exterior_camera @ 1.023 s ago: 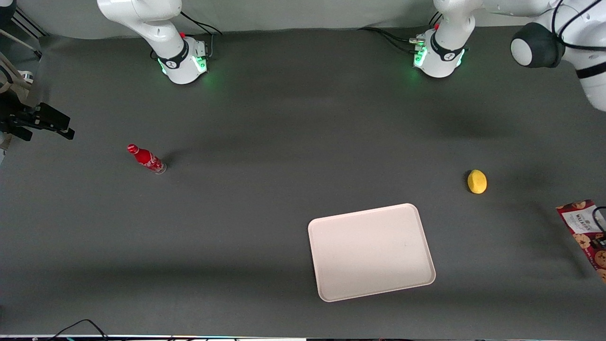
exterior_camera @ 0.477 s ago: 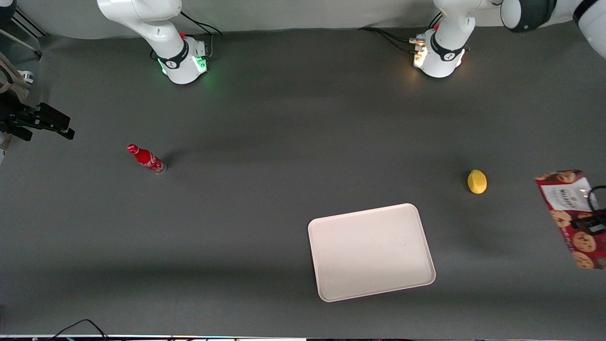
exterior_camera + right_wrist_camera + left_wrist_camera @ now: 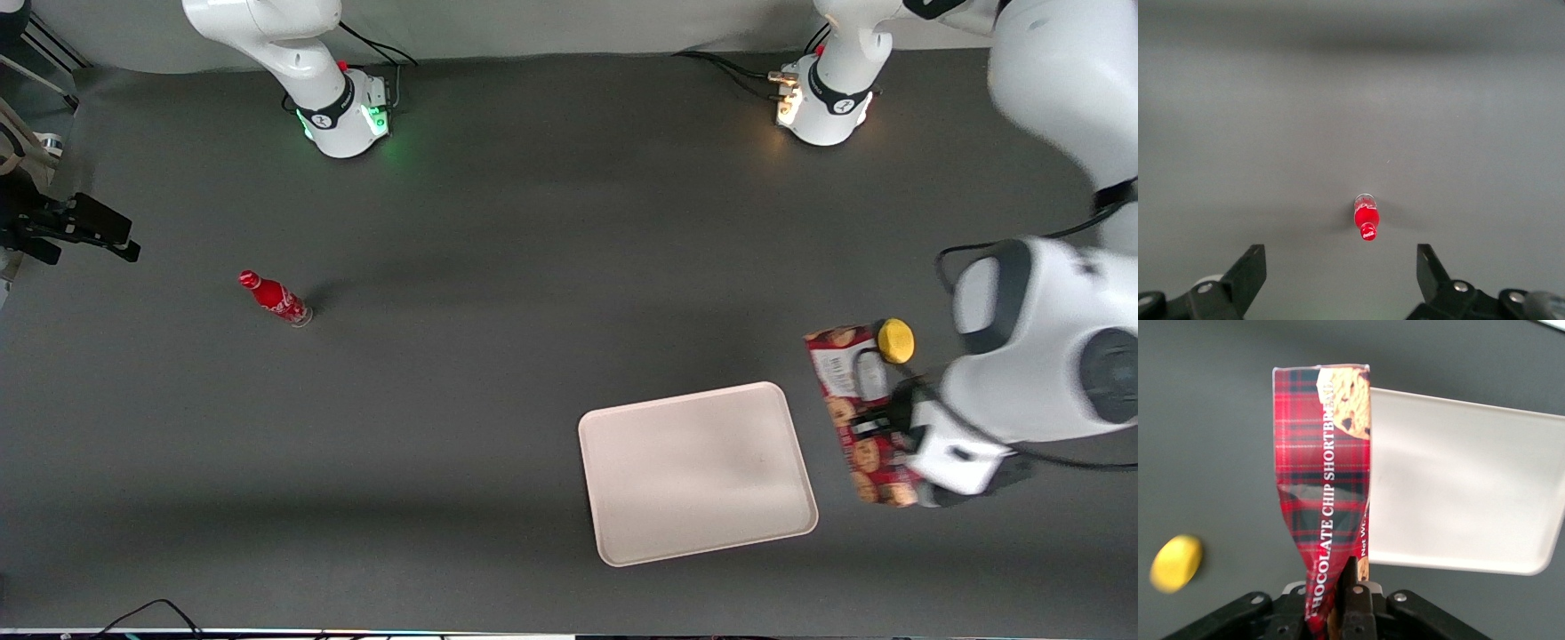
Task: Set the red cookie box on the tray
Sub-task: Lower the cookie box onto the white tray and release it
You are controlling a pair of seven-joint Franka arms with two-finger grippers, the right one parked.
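I'm carrying the red cookie box (image 3: 855,413) in the pincer (image 3: 889,425), its fingers pinching 1 end of the carton, which is hanging in the air near the tray (image 3: 696,471), toward the working arm's end of the tabletop (image 3: 498,222). In the wrist view the box (image 3: 1327,487) is sticking out long from the pincer (image 3: 1338,600), part of it already overlapping the tray (image 3: 1458,487) edge, the rest over bare tabletop. The carton wall is looking dented where it meets the fingers, so I'm judging the grip as soft cardboard, likely to twist or slip. With an end grip and a long lever, the box could be swinging or sagging as I'm moving. If I'm letting go too early, it could be landing half on the rim and tipping off. The lemon (image 3: 895,340) is sitting just beside the box's path, farther from the front camera; dropping low here could be knocking it. The red bottle (image 3: 276,299) is well apart, no risk.
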